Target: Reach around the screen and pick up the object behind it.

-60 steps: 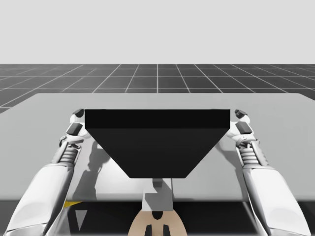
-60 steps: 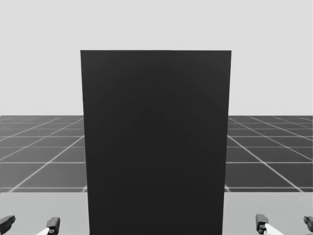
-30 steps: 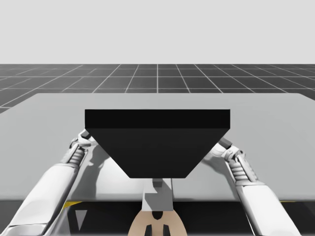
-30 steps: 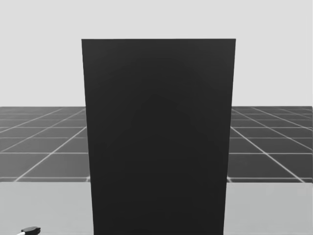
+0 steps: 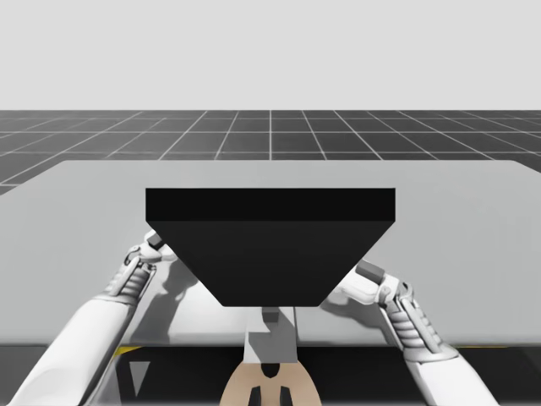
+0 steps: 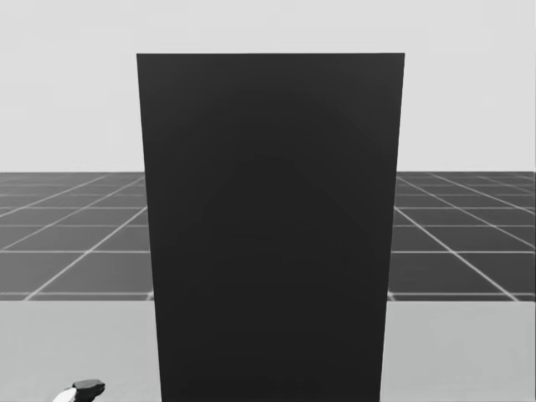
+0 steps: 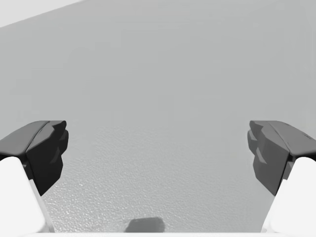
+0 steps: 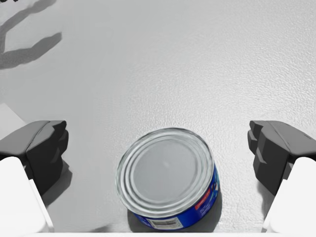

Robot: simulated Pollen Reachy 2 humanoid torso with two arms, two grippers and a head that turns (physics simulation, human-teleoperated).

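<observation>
Surface: a grey surface (image 5: 473,220) runs wide from left edge to right edge.

Screen: a black screen (image 6: 268,226) stands upright in the middle of the surface, nearer its near edge than its far one. From the head it blocks the whole middle of the surface.

Left arm: my left arm (image 5: 93,321) comes in over the near edge and ends just beside the screen's left side.

Right arm: my right arm (image 5: 423,338) comes in over the near edge and bends inward, its wrist at the screen's right side.

Left pincer: the left pincer (image 7: 158,143) is spread wide with only bare surface between its fingers. It holds nothing.

Right pincer: the right pincer (image 8: 158,143) is spread wide and looks down on the can. Neither finger touches the can, so nothing is gripped.

Can: a short round blue can (image 8: 168,177) with a silver lid stands upright on the surface, between the right pincer's fingers and below them. It sits slightly nearer one finger than the other. Which edge of the surface it is closest to I cannot tell.

Done: by my reading the reach around the screen is finished on the right side, and the can is found and straddled.

Left to do: lower the right pincer around the can, close on its blue wall, then lift. The grasp itself has not begun.
</observation>
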